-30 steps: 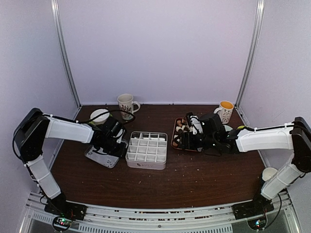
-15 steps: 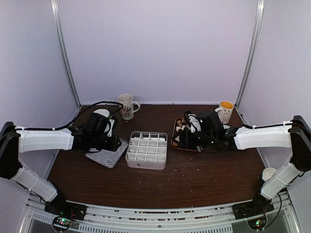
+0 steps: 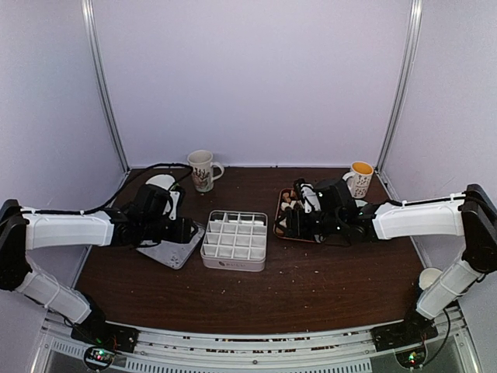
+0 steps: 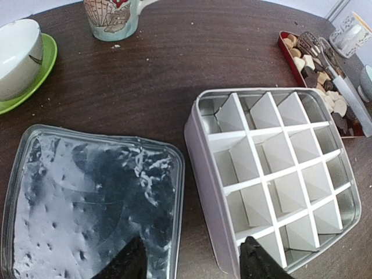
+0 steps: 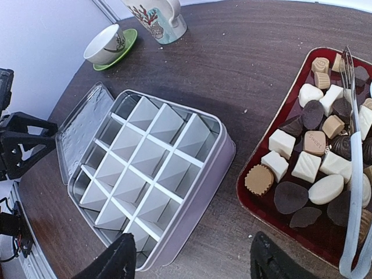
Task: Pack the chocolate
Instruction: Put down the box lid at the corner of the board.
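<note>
Chocolate point(image 5: 314, 142) in red tray point(image 5: 264, 212) just beside the gaping right pincer point(image 5: 195, 260)

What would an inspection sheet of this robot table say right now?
Surface: dark wooden table, scattered crumbs.
Job's things: chocolate heaped in red tray; divided tin, compartments empty; lid flat beside it.
Clutter: patterned mug, yellow-lined mug, cup on green saucer, tongs on the tray.
Grippers: left gripper open, empty, above lid's edge; right gripper open, empty, by the tray.
Cables: black cable looping over left arm.
Surroundings: pale walls, metal posts.
</note>
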You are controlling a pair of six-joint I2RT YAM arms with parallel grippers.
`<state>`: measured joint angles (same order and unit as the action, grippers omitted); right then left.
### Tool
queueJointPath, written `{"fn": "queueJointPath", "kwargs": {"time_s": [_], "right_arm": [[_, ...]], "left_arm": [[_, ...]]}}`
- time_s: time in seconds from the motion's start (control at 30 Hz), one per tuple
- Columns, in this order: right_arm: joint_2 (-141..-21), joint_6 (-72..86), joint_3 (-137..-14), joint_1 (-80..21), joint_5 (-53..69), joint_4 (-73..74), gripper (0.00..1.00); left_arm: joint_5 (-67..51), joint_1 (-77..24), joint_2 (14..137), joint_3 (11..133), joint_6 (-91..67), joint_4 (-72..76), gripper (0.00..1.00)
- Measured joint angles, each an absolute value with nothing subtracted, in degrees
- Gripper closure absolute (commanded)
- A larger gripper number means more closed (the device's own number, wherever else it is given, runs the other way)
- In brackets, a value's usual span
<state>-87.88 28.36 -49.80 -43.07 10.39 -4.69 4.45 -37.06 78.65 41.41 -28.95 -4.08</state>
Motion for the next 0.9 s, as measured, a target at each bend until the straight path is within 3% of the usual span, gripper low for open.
{"fn": "queueJointPath", "kwargs": {"time_s": [0.13, 0.33, 0.67, 0.9], "right_arm": [[-87.88, 28.42, -49.80, -43.07, 10.09, -4.64, 0.32], [-87.85, 28.47, -49.78, -43.07, 10.00, -4.47, 0.32], [-87.85, 28.51, -49.78, -43.07, 10.00, -4.40, 0.32], [-87.88, 28.53, -49.78, -43.07, 9.93, -4.23, 0.32]], "left_arm": [[4.82, -37.06, 78.13, 39.70, -29.87, -1.23, 0.04], [5.74, -37.06, 78.98, 38.79, -32.60, 0.89, 0.02], [-0.73, -36.67, 91.50, 45.58, -32.99, 0.95, 0.18], [-3.16, -36.40, 98.04, 51.59, -33.26, -1.63, 0.42]]}}
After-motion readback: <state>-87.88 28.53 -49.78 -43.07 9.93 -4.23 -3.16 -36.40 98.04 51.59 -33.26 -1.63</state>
